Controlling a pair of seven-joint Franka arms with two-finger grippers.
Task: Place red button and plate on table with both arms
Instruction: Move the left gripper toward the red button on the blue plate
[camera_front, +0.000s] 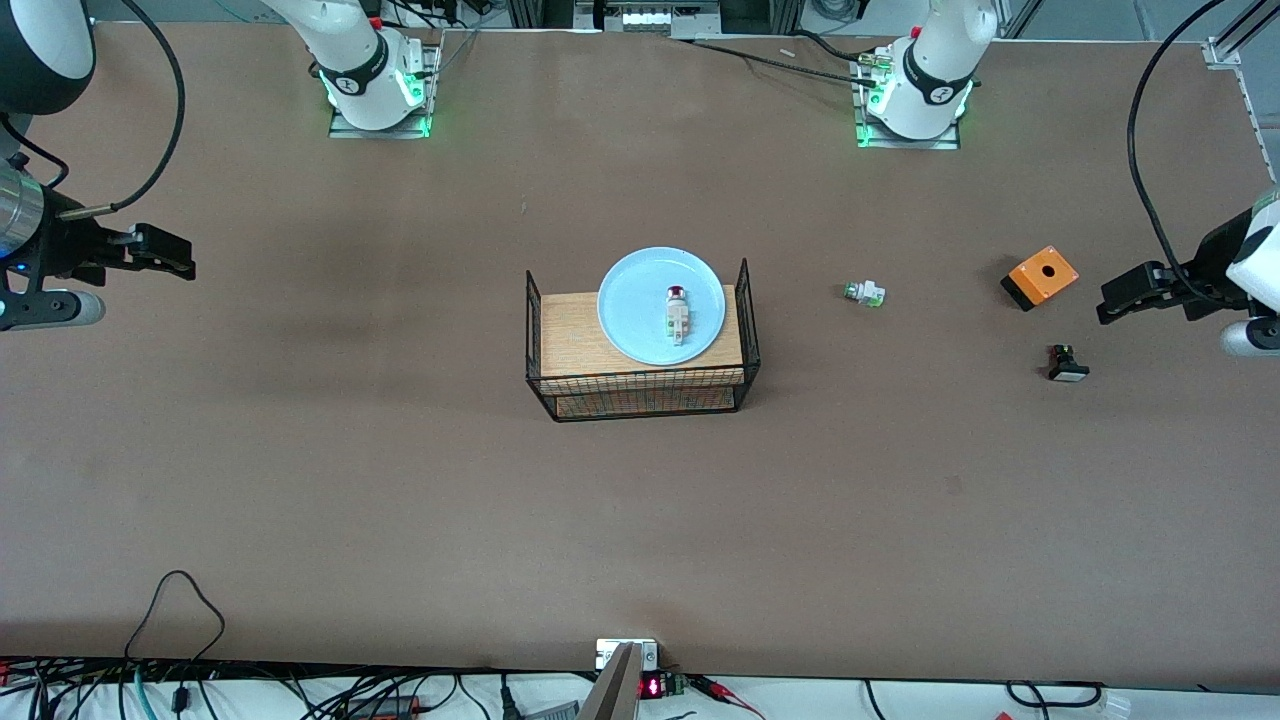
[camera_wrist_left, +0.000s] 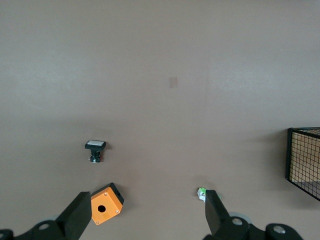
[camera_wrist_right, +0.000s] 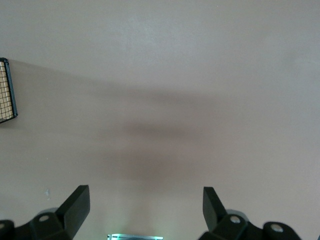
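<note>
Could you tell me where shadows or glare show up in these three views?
Front view: green glow at both arm bases, soft shadows on the matte brown table. Right wrist view: a broad dark shadow band above the open right gripper. Left wrist view: evenly lit, no glare.

Button on plate atop basket

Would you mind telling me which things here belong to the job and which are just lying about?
Job: red button lying on the plate, which sits on the wire basket; table; left gripper and right gripper, both open.

Lying about: green-capped part, orange box, black part.
</note>
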